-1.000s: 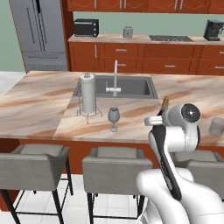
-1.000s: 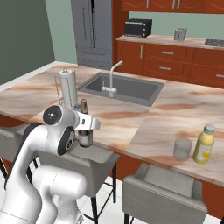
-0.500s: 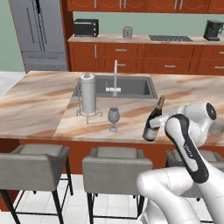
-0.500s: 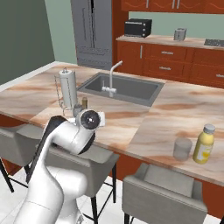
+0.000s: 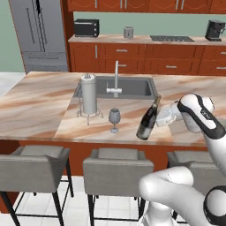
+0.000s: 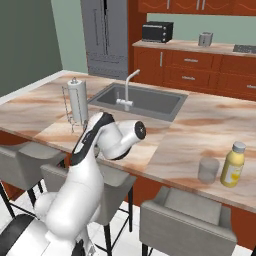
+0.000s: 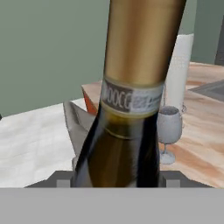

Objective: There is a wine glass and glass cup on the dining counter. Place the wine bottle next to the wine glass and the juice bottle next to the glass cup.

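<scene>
While the tool (image 5: 160, 118) grips it, wine bottle (image 5: 148, 119) tilts beside wine glass (image 5: 114, 118).

Two bottles (image 5: 148, 118) (image 6: 233, 164), two glasses (image 5: 114, 120) (image 6: 208, 170)

Wine bottle (image 7: 131, 109) close; wine glass (image 7: 169, 129) behind

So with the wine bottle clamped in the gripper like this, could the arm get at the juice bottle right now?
Probably not yet. The gripper is shut on the wine bottle, which hangs tilted near the wine glass. The juice bottle stands beside the glass cup, unobstructed, so the way looks free once the wine bottle is set down.
</scene>
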Robot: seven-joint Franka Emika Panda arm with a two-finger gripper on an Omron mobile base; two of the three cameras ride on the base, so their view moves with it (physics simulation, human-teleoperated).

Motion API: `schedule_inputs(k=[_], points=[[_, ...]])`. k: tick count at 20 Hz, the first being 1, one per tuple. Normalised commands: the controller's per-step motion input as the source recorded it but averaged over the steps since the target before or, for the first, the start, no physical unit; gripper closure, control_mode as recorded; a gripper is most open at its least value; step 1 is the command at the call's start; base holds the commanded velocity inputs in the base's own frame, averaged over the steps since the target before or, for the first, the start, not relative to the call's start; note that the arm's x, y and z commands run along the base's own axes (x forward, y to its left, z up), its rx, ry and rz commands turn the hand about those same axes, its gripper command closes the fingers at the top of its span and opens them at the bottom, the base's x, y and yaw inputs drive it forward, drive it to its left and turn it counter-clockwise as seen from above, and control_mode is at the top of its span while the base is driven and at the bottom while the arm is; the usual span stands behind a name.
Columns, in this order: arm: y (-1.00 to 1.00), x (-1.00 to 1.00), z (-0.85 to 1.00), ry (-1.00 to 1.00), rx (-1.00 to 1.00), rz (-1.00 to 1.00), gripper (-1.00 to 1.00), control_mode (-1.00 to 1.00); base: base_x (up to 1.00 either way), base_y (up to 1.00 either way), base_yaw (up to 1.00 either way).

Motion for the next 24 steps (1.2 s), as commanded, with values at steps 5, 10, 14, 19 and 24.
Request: schedule_inputs(k=[5,10,14,19,24], points=[[-0.03,0.24,0.09,0.08,-0.05,0.19,1.00,-1.00,0.00,0.00,0.00],[-0.07,0.11,0.02,0.02,-0.06,0.09,1.00,-1.00,0.00,0.00,0.00],[0.00,0.08,0.00,0.00,-0.02,0.00,1.00,-1.00,0.00,0.00,0.00],[0.03,0.24,-0.05,0.00,0.00,0.00,1.00,-1.00,0.00,0.00,0.00],[0.07,0.29,-0.03,0.00,-0.04,0.00,1.00,-1.00,0.00,0.00,0.00]])
